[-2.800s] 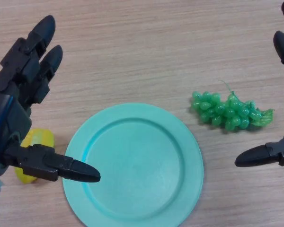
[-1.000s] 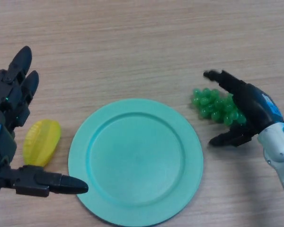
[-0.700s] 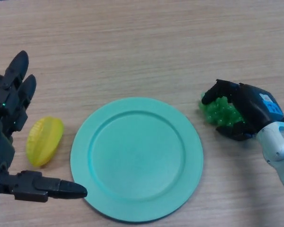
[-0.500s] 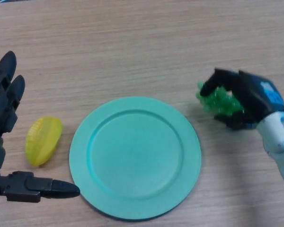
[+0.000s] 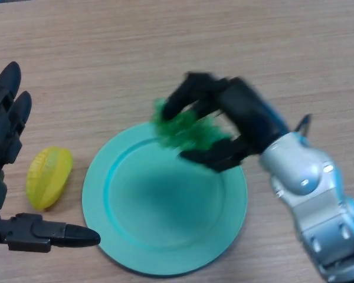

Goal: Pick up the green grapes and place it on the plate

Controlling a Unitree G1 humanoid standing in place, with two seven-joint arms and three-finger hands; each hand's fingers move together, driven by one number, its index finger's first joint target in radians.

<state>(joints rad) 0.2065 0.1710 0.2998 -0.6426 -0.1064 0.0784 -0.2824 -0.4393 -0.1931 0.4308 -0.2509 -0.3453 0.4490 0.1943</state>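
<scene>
One container on record: a round teal plate (image 5: pixel 165 236), shallow-rimmed, lying flat near the front of the table. Nothing rests on its surface; a dark shadow falls across its middle.

Green grapes (image 5: pixel 183 130): held in the air above the far rim of the plate, partly over the plate and partly over the bare wood beyond it. The bunch does not touch the rim.

Right hand (image 5: pixel 239 118): fingers and thumb curled round the green grapes from above and below, with the silver forearm running off toward the lower right corner.

Left hand (image 5: pixel 3 147): at the left edge, fingers straight and spread, thumb pointing toward the plate's near left rim, holding nothing (idle).

Yellow fruit (image 5: pixel 47 177): ridged, oval, lying on the wood just left of the plate, apart from it, between the left hand's fingers and thumb as seen from above.

Surface: table (image 5: pixel 165 47) of light wood grain, filling the whole view; no room beyond it shows.

Change from half a second ago: the right hand, then clasped on the grapes over the wood well to the right of the plate, has carried them leftward to the plate's far edge. Plate, yellow fruit and left hand sit where they did.
</scene>
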